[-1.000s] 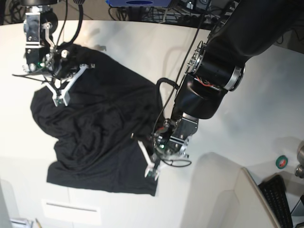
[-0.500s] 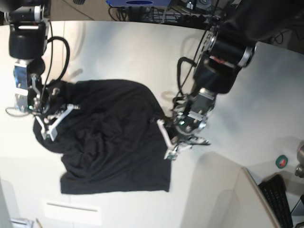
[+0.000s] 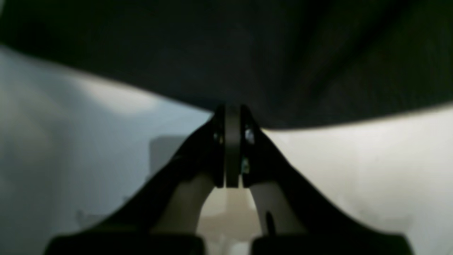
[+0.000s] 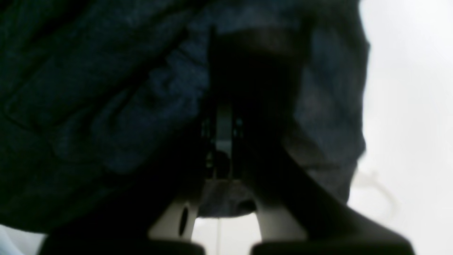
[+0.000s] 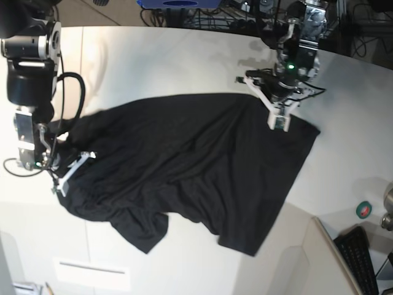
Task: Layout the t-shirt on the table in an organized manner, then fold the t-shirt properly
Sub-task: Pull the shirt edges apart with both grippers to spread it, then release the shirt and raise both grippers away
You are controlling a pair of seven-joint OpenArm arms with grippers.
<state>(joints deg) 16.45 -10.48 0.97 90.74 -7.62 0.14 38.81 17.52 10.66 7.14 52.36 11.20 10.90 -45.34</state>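
Observation:
The black t-shirt (image 5: 184,160) lies stretched across the off-white table (image 5: 184,61) from left to right, with wrinkles and a loose flap hanging toward the front; no print shows. My left gripper (image 5: 276,120) is shut on the shirt's far right edge. In the left wrist view the gripper (image 3: 228,111) pinches the cloth's hem (image 3: 247,53) just above the table (image 3: 354,159). My right gripper (image 5: 62,181) is shut on the shirt's left end. In the right wrist view the gripper (image 4: 223,109) is buried in bunched dark cloth (image 4: 106,88).
An angled beige panel (image 5: 288,246) rises at the front right. A green round object (image 5: 364,209), a metal item (image 5: 388,212) and a black keyboard (image 5: 359,258) sit beyond it. Cables and equipment (image 5: 202,12) line the back edge.
My left gripper has swept back and to the right with the shirt's edge. My right gripper has shifted down slightly. The bunched shirt is now pulled out wide between them.

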